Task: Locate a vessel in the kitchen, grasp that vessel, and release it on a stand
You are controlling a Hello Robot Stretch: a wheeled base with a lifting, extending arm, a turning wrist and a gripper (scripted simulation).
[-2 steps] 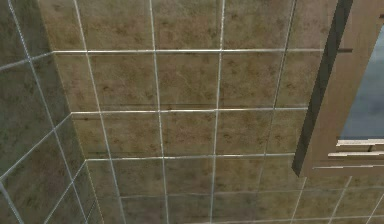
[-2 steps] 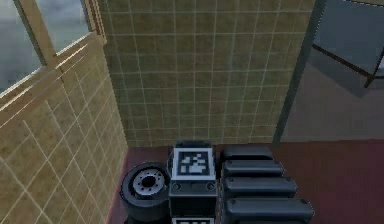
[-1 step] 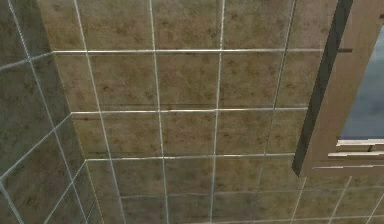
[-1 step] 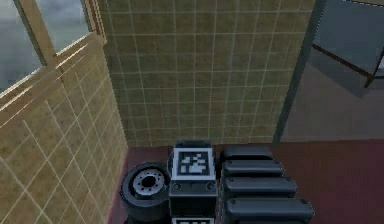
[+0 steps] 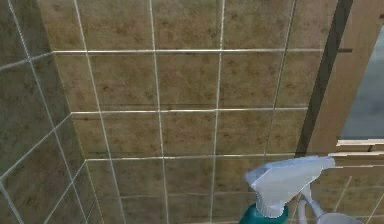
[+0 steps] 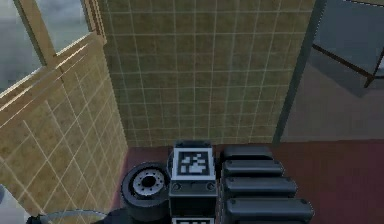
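Vessel uncertain: curved grey rim (image 6: 66,214) near gripper (image 6: 146,190) suggests bowl, probably light, stiff, slippery; take at rim. Cannot tell whether gripper holds anything.

**A:** Where does the bottle sit in the forward view?

**B:** The plastic spray bottle with a white trigger head and teal body (image 5: 285,192) is at the lower right, in front of the brown tiled wall (image 5: 150,100). The light wooden frame (image 5: 345,70) runs up the right edge above it.

**A:** And in the arm side view?

**B:** The dark square arm bar (image 6: 255,190) rises at bottom centre, with the dark red surface (image 6: 340,170) to its right. The white square marker with black marks (image 6: 192,165) stands on the bar, and a dark wheel is left of that. The tan tiled wall (image 6: 200,70) lies behind them. The wood-framed window (image 6: 45,40) is at the upper left, and a dark upright post (image 6: 300,70) is right of the wall.
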